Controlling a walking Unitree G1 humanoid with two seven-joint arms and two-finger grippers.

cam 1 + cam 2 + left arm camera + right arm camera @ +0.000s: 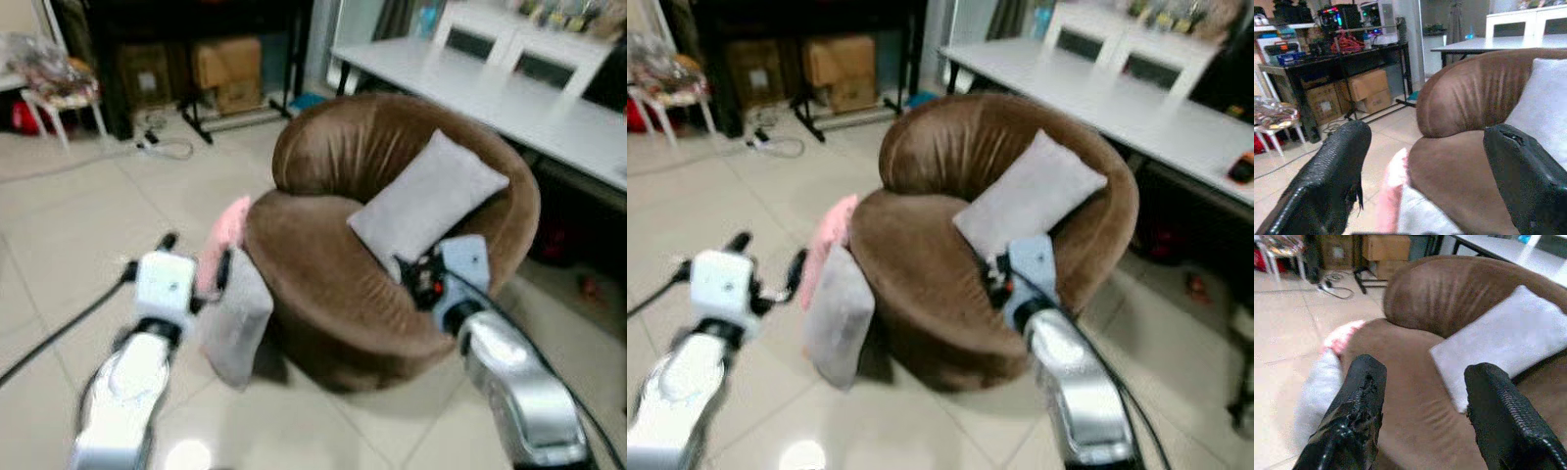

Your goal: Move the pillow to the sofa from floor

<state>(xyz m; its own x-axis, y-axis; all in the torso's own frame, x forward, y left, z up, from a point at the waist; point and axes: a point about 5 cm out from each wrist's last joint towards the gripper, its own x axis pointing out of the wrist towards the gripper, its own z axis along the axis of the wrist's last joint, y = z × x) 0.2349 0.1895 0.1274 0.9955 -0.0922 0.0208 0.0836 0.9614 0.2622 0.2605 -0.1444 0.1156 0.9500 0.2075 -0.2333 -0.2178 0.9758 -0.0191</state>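
Observation:
A grey pillow (238, 318) stands on the tiled floor, leaning against the left side of the round brown sofa (333, 294). Just behind it leans a pink pillow (226, 230). Another grey pillow (431, 201) lies propped on the sofa's seat. My left gripper (196, 253) hovers open beside the top of the floor pillows; in the left wrist view the pink pillow (1393, 191) sits between its spread fingers. Over the sofa's front edge my right gripper (416, 274) is open and holds nothing, pointing at the seat (1415, 396).
A long white table (490, 88) with a white cabinet behind it runs along the back right, close behind the sofa. A black desk with cardboard boxes (230, 69) under it stands at the back. Cables (167, 147) lie on the floor, and a small stool (59, 98) is at the far left.

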